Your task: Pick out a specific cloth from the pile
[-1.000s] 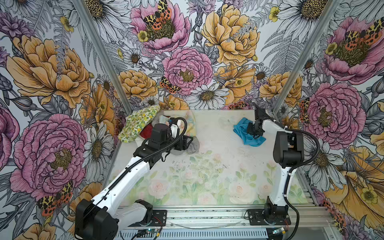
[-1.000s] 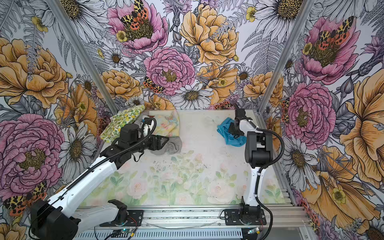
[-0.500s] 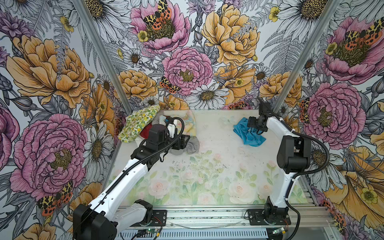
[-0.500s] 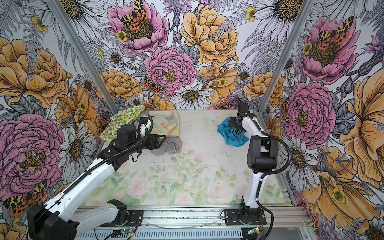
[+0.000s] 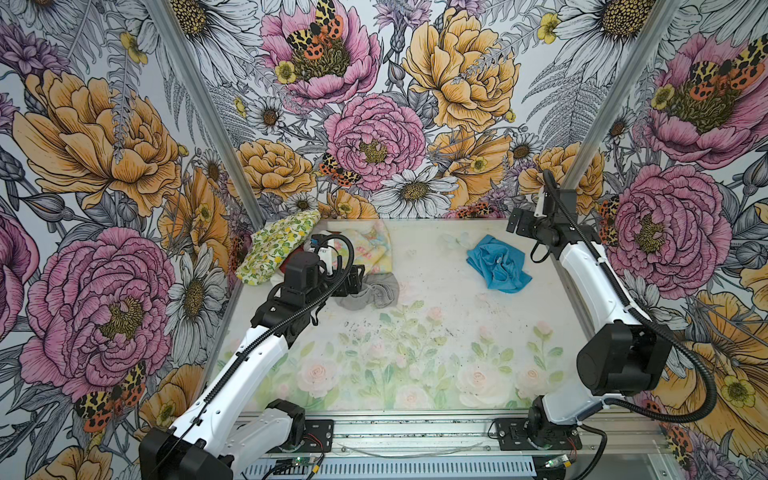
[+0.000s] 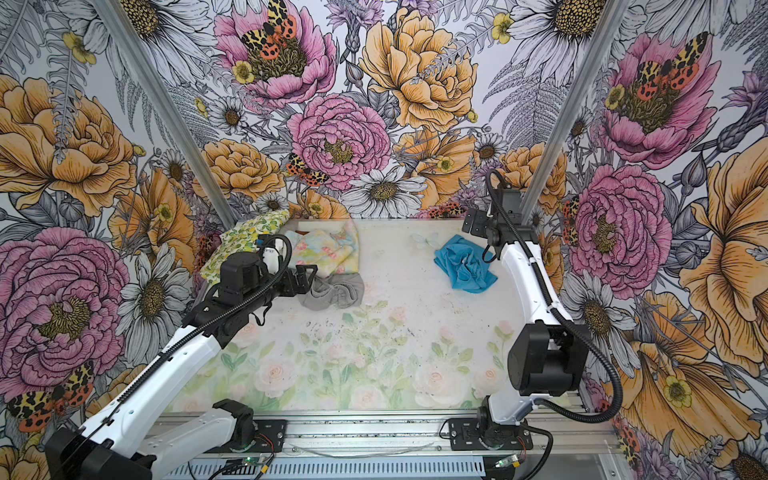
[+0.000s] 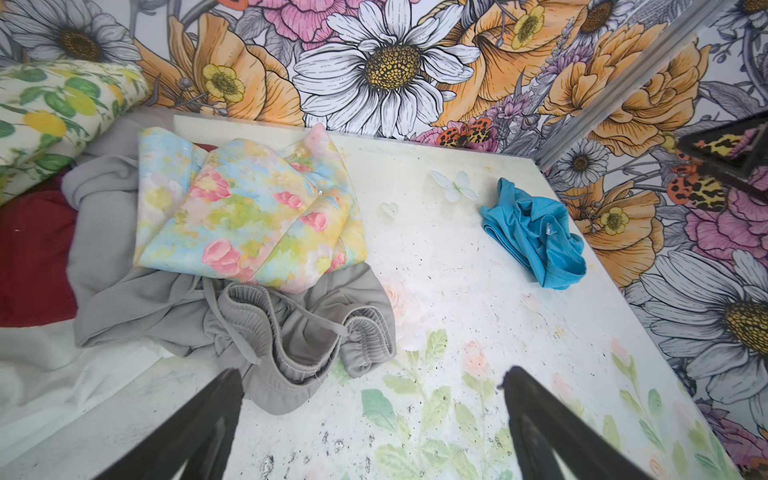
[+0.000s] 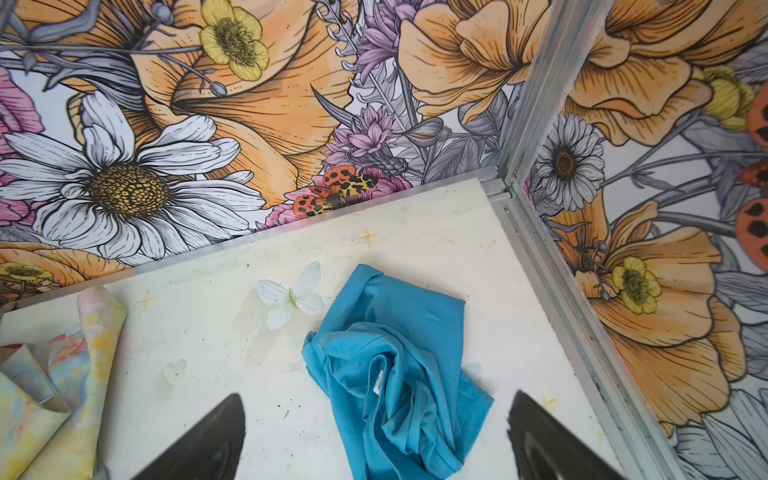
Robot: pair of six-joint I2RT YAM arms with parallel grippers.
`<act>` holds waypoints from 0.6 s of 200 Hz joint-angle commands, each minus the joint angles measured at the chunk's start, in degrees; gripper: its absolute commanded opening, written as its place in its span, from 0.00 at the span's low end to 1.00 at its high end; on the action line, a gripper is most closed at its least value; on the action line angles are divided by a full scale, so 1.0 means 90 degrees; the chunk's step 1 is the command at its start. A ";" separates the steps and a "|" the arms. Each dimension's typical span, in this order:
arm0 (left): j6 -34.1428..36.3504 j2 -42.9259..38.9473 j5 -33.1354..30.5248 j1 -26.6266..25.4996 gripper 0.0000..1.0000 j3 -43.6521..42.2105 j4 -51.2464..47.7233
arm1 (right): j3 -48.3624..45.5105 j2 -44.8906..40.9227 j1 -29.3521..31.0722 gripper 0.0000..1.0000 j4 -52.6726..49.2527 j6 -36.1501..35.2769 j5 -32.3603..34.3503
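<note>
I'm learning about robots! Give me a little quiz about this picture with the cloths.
1. True or false: the turquoise cloth lies apart from the pile.
2. What lies on top of the grey cloth? A a striped towel, B the pastel floral cloth, C a black sock.
3. Fill in: the left end effector and the right end effector are both ____.
Key: 1 true; 2 B; 3 open.

Floral-print walls (image 5: 374, 137), pastel rose tabletop (image 5: 415, 353), white butterfly (image 8: 307, 291), aluminium front rail (image 5: 415, 432)
</note>
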 commanded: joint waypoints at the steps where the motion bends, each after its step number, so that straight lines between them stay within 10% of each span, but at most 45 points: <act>1: 0.0003 -0.0252 -0.0685 0.0154 0.99 -0.0216 0.0355 | -0.0736 -0.0855 0.0079 0.99 0.0822 -0.0267 0.0280; 120: 0.0815 -0.0419 -0.2097 0.0966 0.99 -0.1969 0.2686 | -0.6742 -0.4299 0.0153 1.00 0.5334 -0.0625 0.0779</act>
